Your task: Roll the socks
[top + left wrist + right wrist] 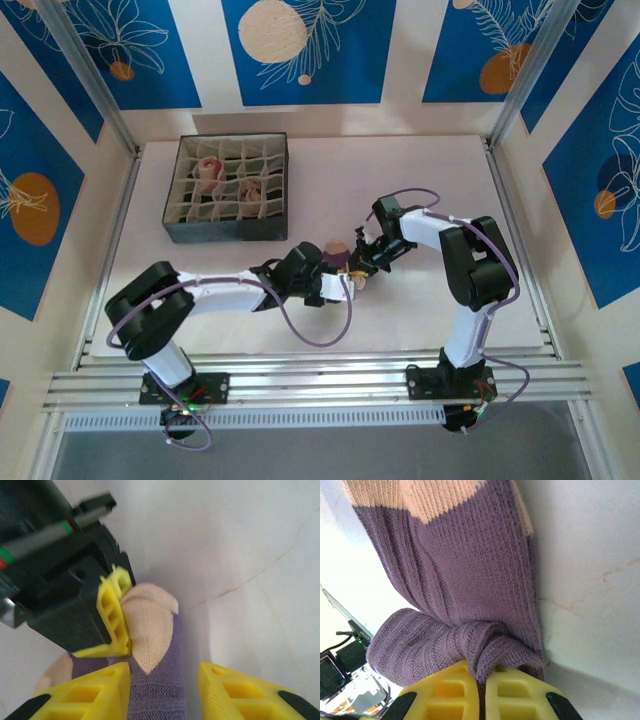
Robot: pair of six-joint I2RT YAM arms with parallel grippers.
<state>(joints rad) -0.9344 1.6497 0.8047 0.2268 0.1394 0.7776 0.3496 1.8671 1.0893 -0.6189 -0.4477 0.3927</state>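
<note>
Lying near the middle of the table (450, 170), the purple sock (470, 570) sits between the two arms' tips, well in front of the dark grid box (225, 228). The right gripper (481, 672) is pinched together on a bunched fold of the ribbed purple fabric. The left gripper (164, 674) has its fingers spread, one on each side of the sock's length, and is not squeezing it.

The likeliest failure is the roll loosening. The pinch catches only a thin fold, so a pull could slide the knit out of the pads, or drag the whole sock across the smooth surface, since nothing pins the far end. The two arms are also crowded together, and fingers could clash if the left one closes now.

The sock is thickly ribbed, soft and floppy. It has tan patches at toe and heel, and is partly gathered into a lumpy wad near the right fingers rather than a tight cylinder. Two pale rolled bundles (210, 170) already sit in the box's cells.
</note>
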